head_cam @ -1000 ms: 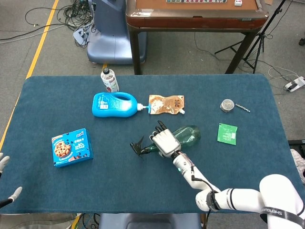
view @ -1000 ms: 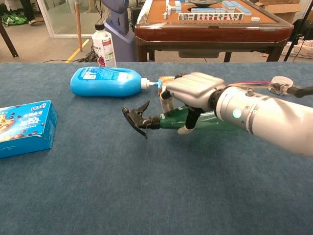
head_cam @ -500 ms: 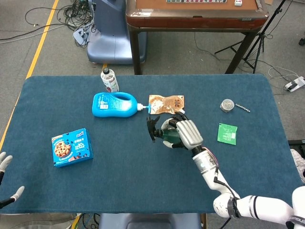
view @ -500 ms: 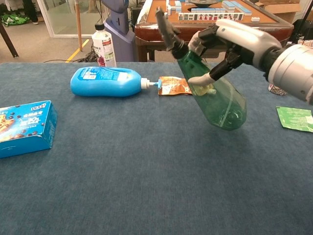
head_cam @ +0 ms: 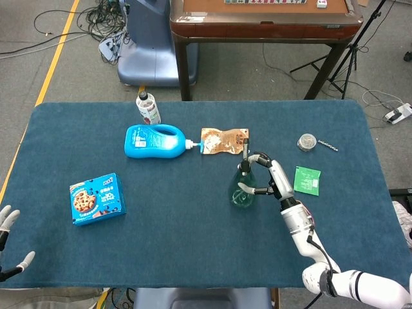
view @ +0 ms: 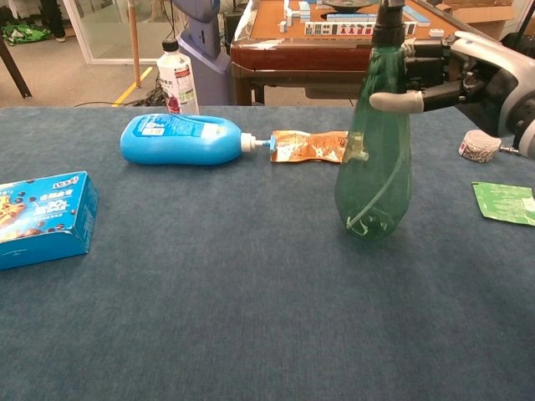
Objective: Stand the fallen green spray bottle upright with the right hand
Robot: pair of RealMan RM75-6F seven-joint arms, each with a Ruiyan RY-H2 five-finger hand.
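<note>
The green spray bottle (head_cam: 241,188) (view: 374,167) stands upright near the table's middle, its base down on the blue cloth and its black nozzle on top. My right hand (head_cam: 269,177) (view: 456,71) reaches in from the right and grips the bottle's narrow neck, with the thumb in front and the fingers curled around behind. My left hand (head_cam: 9,222) shows only at the lower left edge of the head view, off the table, with its fingers apart and holding nothing.
A blue detergent bottle (head_cam: 154,141) lies on its side at the back left, with a brown pouch (head_cam: 224,141) beside it and a small upright bottle (head_cam: 148,107) behind. A blue cookie box (head_cam: 96,198) sits left. A green packet (head_cam: 307,179) and round tin (head_cam: 307,141) lie right.
The right hand has lifted the bottle off its side, swung it through a tilt and set it upright, a little to the right of where it lay.
</note>
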